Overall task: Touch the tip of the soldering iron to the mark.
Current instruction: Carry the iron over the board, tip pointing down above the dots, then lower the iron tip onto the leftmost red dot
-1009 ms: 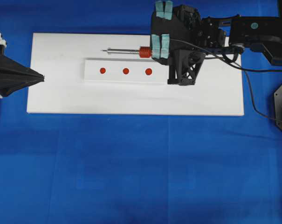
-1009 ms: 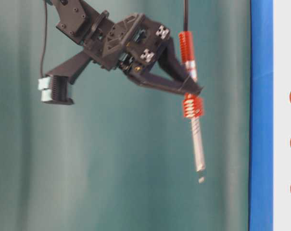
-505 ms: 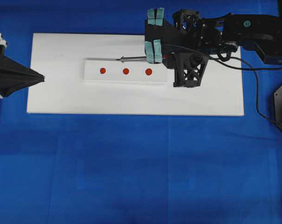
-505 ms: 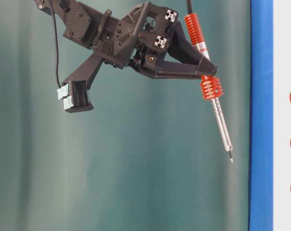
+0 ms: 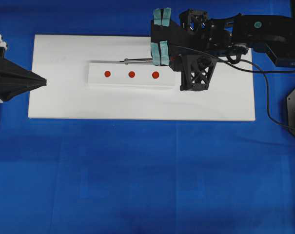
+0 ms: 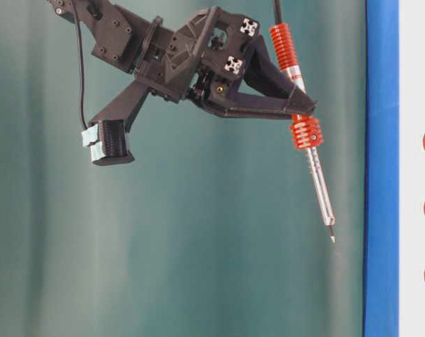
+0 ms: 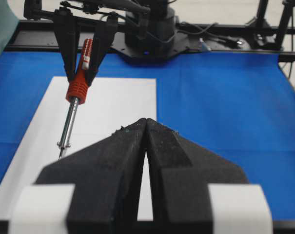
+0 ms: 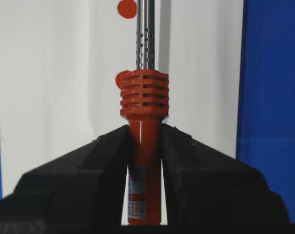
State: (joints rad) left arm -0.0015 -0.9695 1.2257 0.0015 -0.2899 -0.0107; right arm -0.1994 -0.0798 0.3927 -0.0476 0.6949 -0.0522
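Right gripper (image 8: pixel 145 146): the jaws are closed on the orange-red handle of the soldering iron (image 8: pixel 144 122), one black finger pressed against each side just below the ribbed collar. In the table-level view this gripper (image 6: pixel 296 105) is raised clear of the surface.
Soldering iron: held by the handle, with the silver-grey shaft pointing away from the gripper. In the table-level view the shaft slopes toward the white board at the right edge, and its black cord (image 6: pixel 275 10) leaves the upper end of the handle.
Tip (image 6: pixel 331 237): the thin dark point hangs in the air, short of the blue cloth and the board. In the overhead view the tip (image 5: pixel 122 61) lies over the upper edge of the white strip (image 5: pixel 96 80), above the gap between the left and middle marks.
Marks (image 5: pixel 131 74): three red dots sit in a row on the white strip, none touched by the iron.
Board (image 5: pixel 64 105): a white rectangle on the blue cloth (image 5: pixel 137 175), bearing the strip.
Left gripper (image 7: pixel 145 127): the two black fingers are pressed together with nothing between them. It sits at the left edge of the board, well apart from the iron.
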